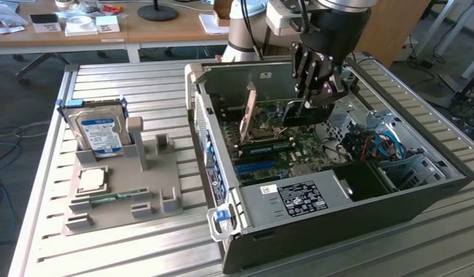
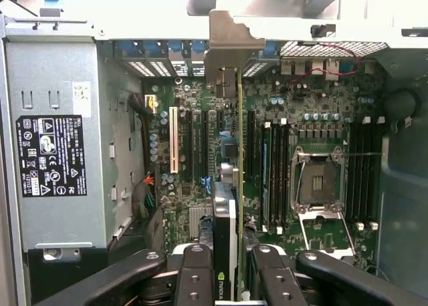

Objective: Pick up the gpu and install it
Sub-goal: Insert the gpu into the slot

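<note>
My gripper [image 1: 315, 98] reaches down into the open computer case [image 1: 421, 199] and is shut on the gpu [image 1: 297, 114], a thin dark card held on edge. In the wrist view the gpu [image 2: 239, 179] runs edge-on between the black fingers [image 2: 198, 269], with its grey metal end bracket [image 2: 231, 42] towards the case's rear wall. The card hangs over the motherboard [image 2: 200, 99], lined up along the expansion slots [image 2: 198, 145] beside the cream slot [image 2: 174, 139]. Whether its lower edge touches a slot I cannot tell.
Inside the case are the silver power supply [image 2: 57, 152], the processor socket [image 2: 319, 182] and memory slots [image 2: 275, 172]. On the exterior view's left a grey holder [image 1: 121, 196] on the slatted table carries a blue-labelled hard drive [image 1: 98, 131], a processor chip [image 1: 91, 180] and a green memory stick [image 1: 114, 196].
</note>
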`<act>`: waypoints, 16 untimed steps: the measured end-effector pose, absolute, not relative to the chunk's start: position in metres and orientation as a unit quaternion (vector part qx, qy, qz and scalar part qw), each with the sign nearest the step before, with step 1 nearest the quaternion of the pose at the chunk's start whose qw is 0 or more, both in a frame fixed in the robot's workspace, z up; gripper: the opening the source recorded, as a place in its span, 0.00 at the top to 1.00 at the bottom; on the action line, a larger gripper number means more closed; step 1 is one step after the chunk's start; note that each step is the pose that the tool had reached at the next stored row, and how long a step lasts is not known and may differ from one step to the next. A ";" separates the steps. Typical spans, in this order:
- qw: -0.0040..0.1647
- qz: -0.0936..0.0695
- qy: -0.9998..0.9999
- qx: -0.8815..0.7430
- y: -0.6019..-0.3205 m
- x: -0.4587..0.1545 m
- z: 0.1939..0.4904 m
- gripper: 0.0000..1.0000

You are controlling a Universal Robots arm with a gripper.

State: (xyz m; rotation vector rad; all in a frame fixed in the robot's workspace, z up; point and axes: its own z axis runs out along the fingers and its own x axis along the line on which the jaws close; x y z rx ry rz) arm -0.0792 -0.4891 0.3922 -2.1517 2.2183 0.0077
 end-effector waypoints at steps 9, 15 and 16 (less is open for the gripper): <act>0.026 0.002 0.718 -0.696 -0.489 -0.079 0.392 0.73; 0.026 0.002 0.718 -0.696 -0.487 -0.079 0.392 0.73; 0.026 0.002 0.718 -0.696 -0.485 -0.079 0.392 0.73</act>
